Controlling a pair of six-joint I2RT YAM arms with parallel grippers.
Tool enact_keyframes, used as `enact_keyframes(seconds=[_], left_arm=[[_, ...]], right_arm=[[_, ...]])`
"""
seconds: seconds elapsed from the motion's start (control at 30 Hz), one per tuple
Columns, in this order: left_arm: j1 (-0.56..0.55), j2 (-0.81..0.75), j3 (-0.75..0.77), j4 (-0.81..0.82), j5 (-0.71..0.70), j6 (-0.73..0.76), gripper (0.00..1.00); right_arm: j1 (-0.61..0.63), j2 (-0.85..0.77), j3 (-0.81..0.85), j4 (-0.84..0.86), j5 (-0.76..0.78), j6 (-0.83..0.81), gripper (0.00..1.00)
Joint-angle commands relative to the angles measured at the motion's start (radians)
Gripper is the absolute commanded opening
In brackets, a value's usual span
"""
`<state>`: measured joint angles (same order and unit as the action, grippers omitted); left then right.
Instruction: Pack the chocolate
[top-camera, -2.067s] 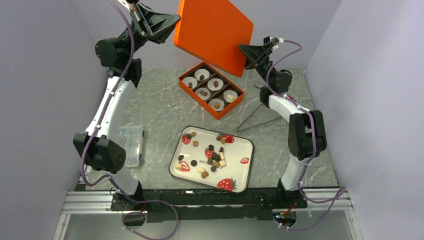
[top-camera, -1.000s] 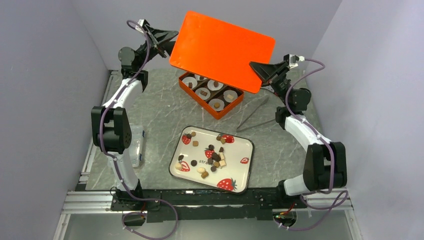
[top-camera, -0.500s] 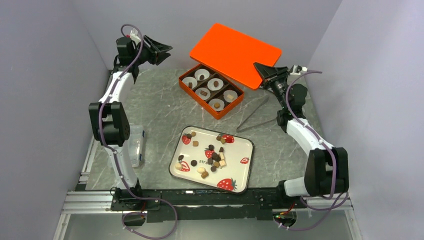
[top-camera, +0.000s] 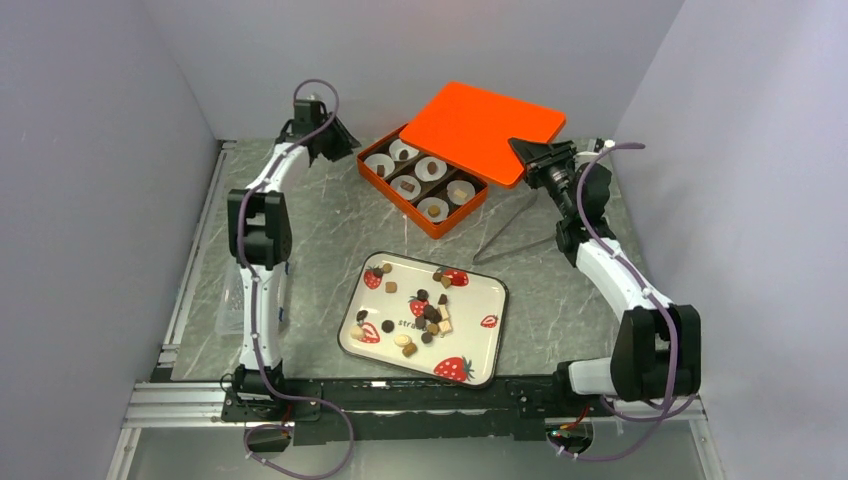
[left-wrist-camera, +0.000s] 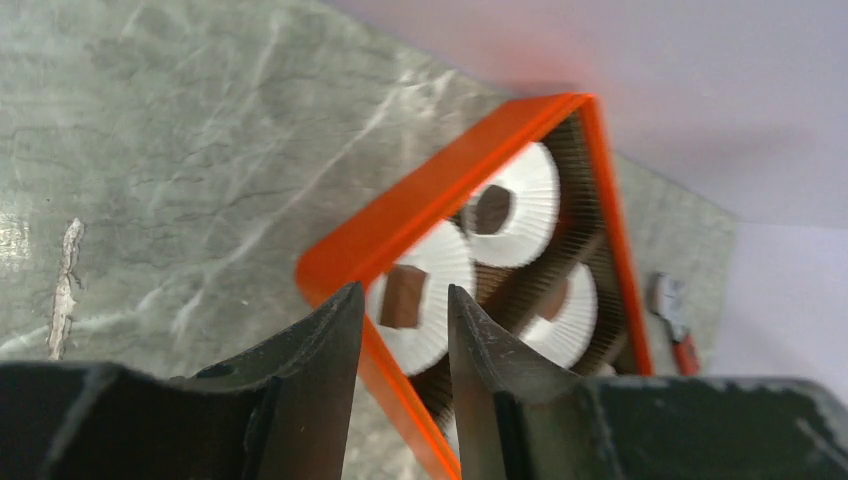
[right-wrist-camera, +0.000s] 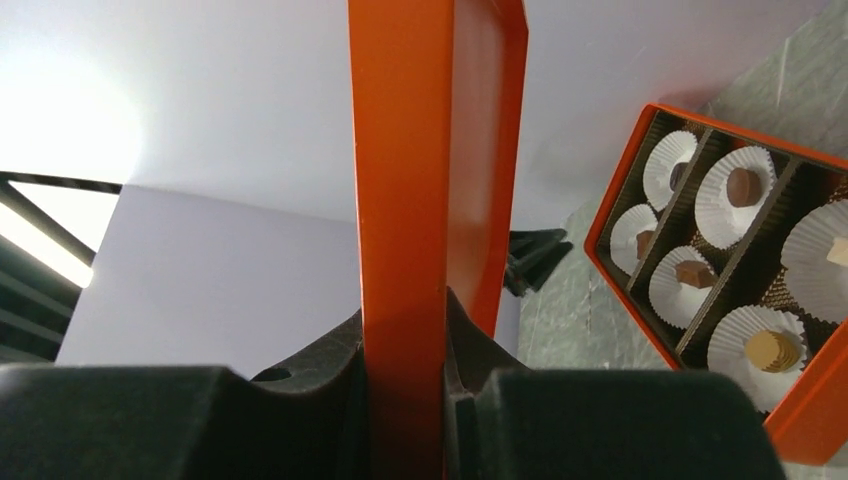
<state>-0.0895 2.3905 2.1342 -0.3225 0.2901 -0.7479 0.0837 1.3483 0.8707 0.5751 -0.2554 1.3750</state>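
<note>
It looks like you're at the lidding step. Your right gripper (right-wrist-camera: 403, 310) is clenched on the edge of the orange lid (top-camera: 480, 130), held over the far side of the box (top-camera: 440, 225). Your left gripper (left-wrist-camera: 405, 300) holds nothing, jaws parted, by the box corner. Some chocolate (top-camera: 428, 312) sits in the cups (right-wrist-camera: 715, 215), but most lies on the tray (top-camera: 480, 345). Next you'd need to square the lid and lower it.

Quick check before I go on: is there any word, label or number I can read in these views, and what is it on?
"stra…": small dark print in the middle of the tray. The rest is covered by chocolate pieces, and the print is too small to be sure of.
Box and lid: no text showing.
Both wrist views: nothing written.
</note>
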Motion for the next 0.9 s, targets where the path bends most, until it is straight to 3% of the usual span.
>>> enact_keyframes(seconds=[0.0,0.27,0.57,0.87], left_arm=[[-0.019,0.065,0.083,0.008,-0.116,0.006,0.41],[-0.045,0.126,0.131,0.003,-0.135,0.047,0.4],[-0.057,0.114,0.102,-0.107,-0.19,0.078,0.31],[-0.074,0.017,-0.032,-0.125,-0.223,0.105,0.18]], right_arm=[[-0.003,-0.079,0.052,0.029,0.009,-0.06,0.0],[-0.002,-0.108,0.038,-0.006,-0.006,-0.116,0.0],[-0.003,-0.08,0.03,0.024,-0.04,-0.101,0.0],[-0.003,-0.073,0.022,0.042,-0.055,-0.089,0.0]])
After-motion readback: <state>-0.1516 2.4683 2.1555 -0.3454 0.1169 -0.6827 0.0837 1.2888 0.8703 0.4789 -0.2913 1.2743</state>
